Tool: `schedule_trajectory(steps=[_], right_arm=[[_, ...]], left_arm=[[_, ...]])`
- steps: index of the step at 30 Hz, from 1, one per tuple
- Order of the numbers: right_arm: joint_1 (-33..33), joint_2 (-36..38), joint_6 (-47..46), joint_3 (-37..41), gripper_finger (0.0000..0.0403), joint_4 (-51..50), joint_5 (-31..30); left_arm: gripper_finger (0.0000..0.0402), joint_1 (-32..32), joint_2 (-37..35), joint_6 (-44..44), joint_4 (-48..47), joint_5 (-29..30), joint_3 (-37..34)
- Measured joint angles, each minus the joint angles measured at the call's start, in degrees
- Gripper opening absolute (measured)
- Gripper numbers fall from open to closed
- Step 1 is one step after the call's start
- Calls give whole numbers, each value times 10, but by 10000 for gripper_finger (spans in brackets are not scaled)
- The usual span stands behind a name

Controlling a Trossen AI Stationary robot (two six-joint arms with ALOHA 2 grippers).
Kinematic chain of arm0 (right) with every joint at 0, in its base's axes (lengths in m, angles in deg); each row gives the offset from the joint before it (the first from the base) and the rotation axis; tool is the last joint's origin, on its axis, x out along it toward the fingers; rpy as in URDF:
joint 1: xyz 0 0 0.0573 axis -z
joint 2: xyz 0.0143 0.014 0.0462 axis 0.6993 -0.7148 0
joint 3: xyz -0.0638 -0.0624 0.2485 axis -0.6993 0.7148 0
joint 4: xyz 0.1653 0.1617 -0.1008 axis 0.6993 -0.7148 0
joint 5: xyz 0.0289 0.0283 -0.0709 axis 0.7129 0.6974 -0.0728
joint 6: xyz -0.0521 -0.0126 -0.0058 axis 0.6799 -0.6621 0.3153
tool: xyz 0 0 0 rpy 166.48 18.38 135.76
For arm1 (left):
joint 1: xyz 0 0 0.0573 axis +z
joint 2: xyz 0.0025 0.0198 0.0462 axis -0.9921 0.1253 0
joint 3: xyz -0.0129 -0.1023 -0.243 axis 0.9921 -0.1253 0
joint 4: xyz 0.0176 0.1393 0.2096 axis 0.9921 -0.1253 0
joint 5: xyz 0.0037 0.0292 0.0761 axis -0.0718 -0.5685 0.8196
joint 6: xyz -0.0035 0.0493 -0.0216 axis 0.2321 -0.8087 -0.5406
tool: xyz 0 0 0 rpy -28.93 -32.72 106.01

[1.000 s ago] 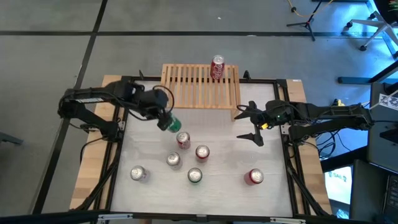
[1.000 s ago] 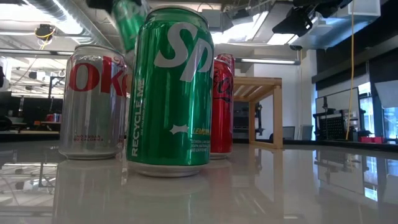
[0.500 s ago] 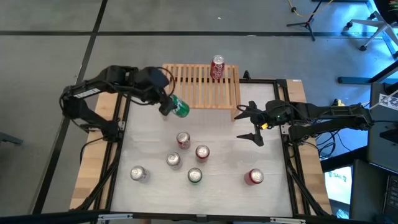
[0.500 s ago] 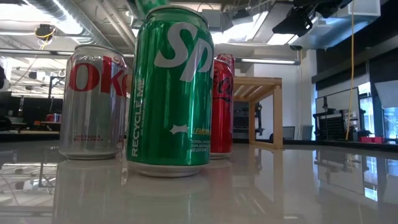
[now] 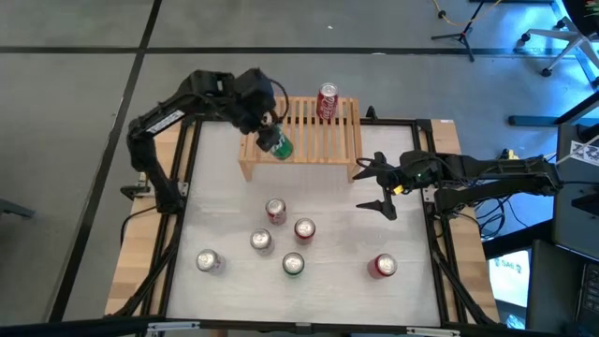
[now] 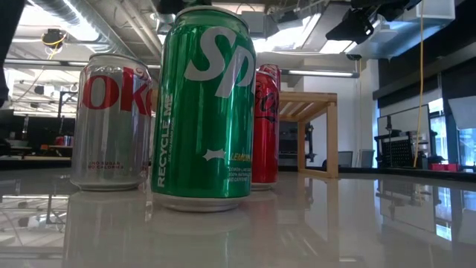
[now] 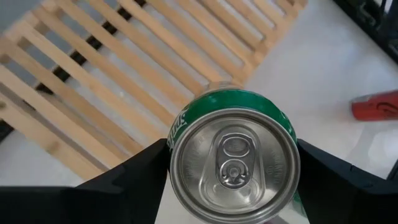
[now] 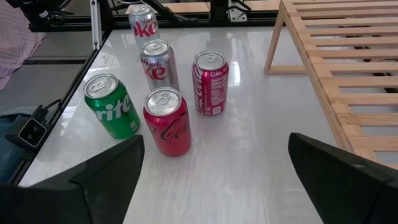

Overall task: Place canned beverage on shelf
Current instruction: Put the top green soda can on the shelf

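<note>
My left gripper is shut on a green can and holds it in the air over the left front part of the light wooden shelf. The shelf stands at the table's far edge. A red can stands upright on the shelf's far right part. My right gripper waits open, near the shelf's right front corner, with nothing between its fingers. My left gripper pinches the green can's side wall just below its top rim, one finger on each side. The fingers slant down from the table's left far side and run along the can. The can hangs tilted, its lid toward the wrist, clear of the shelf.
Several cans stand on the white table in front of the shelf: a cluster at the middle, a silver one near left, a red one near right. In the low view a green can stands closest.
My left gripper has gone up and toward the table's far edge, a little to the right, carrying the green can from above the table to above the shelf's left front part. It stays shut on the can.
</note>
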Motion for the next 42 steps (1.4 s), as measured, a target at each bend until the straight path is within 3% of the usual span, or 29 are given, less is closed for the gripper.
schedule_trajectory(steps=[17,28,42], right_arm=[[0,0,0,0,392,0,0],[0,0,0,0,392,-1,0],[0,0,0,0,392,0,0]], left_arm=[[279,146,24,-61,-3,-25,32],[279,154,82,-85,-18,-26,32],[279,154,89,-91,-34,19,32]])
